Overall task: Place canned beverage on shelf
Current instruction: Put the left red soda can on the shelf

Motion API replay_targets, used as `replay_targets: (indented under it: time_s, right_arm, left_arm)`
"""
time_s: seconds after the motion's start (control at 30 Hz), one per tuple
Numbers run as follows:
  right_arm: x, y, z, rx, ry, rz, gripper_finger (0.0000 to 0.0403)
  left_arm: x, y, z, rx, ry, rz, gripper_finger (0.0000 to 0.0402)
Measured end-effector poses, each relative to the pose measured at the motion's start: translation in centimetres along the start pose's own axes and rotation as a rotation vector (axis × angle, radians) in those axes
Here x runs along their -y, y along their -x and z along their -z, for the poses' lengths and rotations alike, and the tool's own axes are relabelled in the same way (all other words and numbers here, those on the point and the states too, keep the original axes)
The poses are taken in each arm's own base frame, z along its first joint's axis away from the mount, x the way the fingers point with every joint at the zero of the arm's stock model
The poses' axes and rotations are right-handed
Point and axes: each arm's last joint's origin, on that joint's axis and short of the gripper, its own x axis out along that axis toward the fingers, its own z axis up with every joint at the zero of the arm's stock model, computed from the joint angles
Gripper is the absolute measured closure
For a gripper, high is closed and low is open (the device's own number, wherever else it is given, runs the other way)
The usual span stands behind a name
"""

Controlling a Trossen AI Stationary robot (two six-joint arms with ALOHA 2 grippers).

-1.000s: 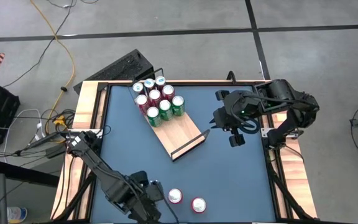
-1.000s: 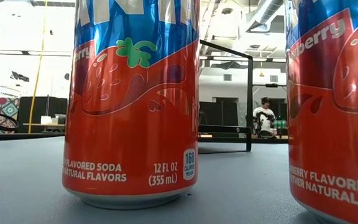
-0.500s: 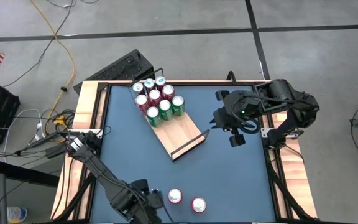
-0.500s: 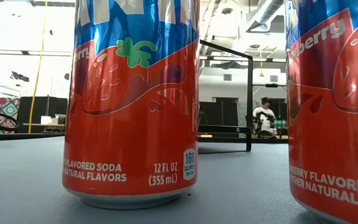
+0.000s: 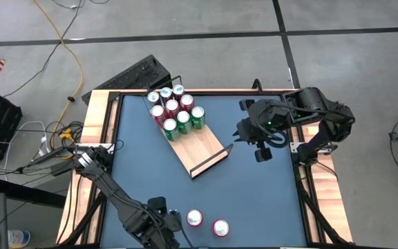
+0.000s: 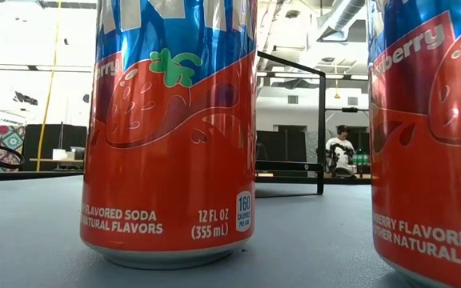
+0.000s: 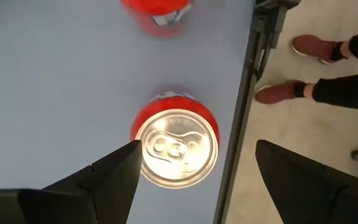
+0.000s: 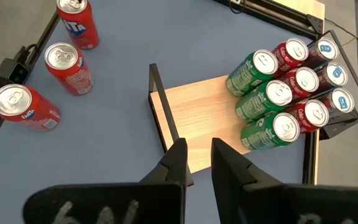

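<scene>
The shelf (image 5: 204, 146) is a light-wood board with black end rails, lying slantwise at the table's far middle. Several green and red cans (image 5: 176, 111) stand on its far-left end. Two red cans (image 5: 195, 218) (image 5: 220, 227) stand upright near the table's near edge. A third red can (image 7: 176, 149) stands to their left, straight below my left gripper (image 7: 197, 144). That gripper is open, its fingers to either side of the can and above its top. My right gripper (image 8: 199, 146) hangs shut and empty, high above the table's right side beside the shelf (image 8: 197, 106).
The table's near edge (image 7: 244, 112) runs close beside the can under my left gripper, and a person's feet (image 7: 303, 46) stand beyond it. The neighbouring red can (image 7: 157, 9) stands a short way toward the table's right. The shelf's near-right half is bare wood.
My left gripper has come down toward the red can below it, staying open. The cans and the shelf have not moved.
</scene>
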Motion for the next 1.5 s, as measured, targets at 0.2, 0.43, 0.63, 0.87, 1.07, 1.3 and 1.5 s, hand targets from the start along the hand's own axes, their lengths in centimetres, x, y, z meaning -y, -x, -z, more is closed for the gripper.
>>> replay_targets:
  time_s: [0.2,0.43,0.63,0.87,1.07,1.3,1.5]
  right_arm:
    - [0.34,-0.04,0.07,-0.003,-0.011,0.008,0.0344]
    - [0.84,-0.09,0.18,-0.007,-0.026,0.020,0.0344]
    - [0.84,-0.09,0.18,-0.007,-0.021,0.020,0.0344]
    - [0.84,-0.09,0.18,-0.007,-0.018,0.020,0.0344]
    - [0.84,-0.09,0.17,-0.007,-0.018,0.020,0.0344]
    - [0.84,-0.09,0.17,-0.007,-0.025,0.020,0.0344]
    - [0.84,-0.09,0.17,-0.007,-0.026,0.020,0.0344]
  left_arm:
    - [0.01,0.26,0.08,0.063,-0.046,-0.048,0.0101]
    - [-0.02,0.27,0.20,0.071,-0.059,-0.067,0.0101]
    - [0.07,0.26,-0.01,0.069,-0.060,-0.039,0.0101]
    - [-0.10,0.23,-0.17,0.052,-0.063,-0.030,0.0073]
    - [-0.18,0.24,-0.14,0.070,-0.081,-0.058,0.0038]
    - [-0.45,0.24,0.15,0.029,0.125,-0.067,0.0037]
    - [-0.07,0.10,0.45,0.027,0.327,-0.053,0.0036]
